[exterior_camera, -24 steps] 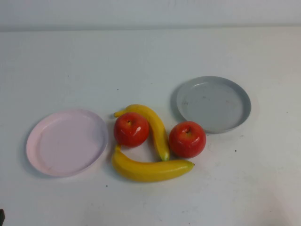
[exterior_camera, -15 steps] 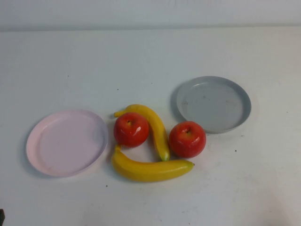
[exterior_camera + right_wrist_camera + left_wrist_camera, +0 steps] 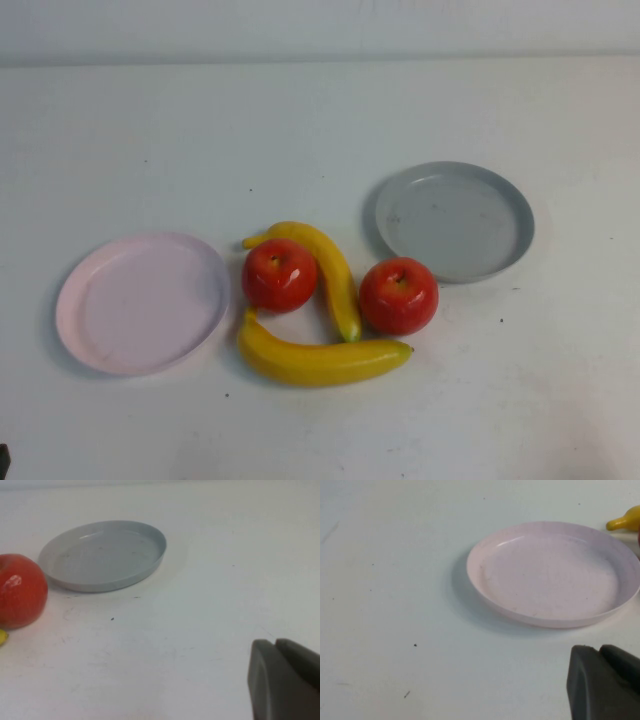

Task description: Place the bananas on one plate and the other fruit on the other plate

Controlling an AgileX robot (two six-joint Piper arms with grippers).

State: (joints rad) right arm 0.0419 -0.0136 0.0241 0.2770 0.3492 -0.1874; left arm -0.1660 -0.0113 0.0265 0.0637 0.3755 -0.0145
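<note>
The left gripper (image 3: 605, 682) shows only as a dark block at the lower right of its wrist view, above bare table (image 3: 320, 130) near the pink plate (image 3: 142, 303). The right gripper (image 3: 285, 680) sits likewise, near the grey plate (image 3: 455, 220). Mid-frame in the high view, two bananas (image 3: 320, 360) and two apples (image 3: 279, 274) cluster between the plates.

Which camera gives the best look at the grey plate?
The high view: the grey plate shows whole, from above, empty. The right wrist view shows it low and slanted beyond the right gripper. The left wrist view, with the left gripper, misses it.
</note>
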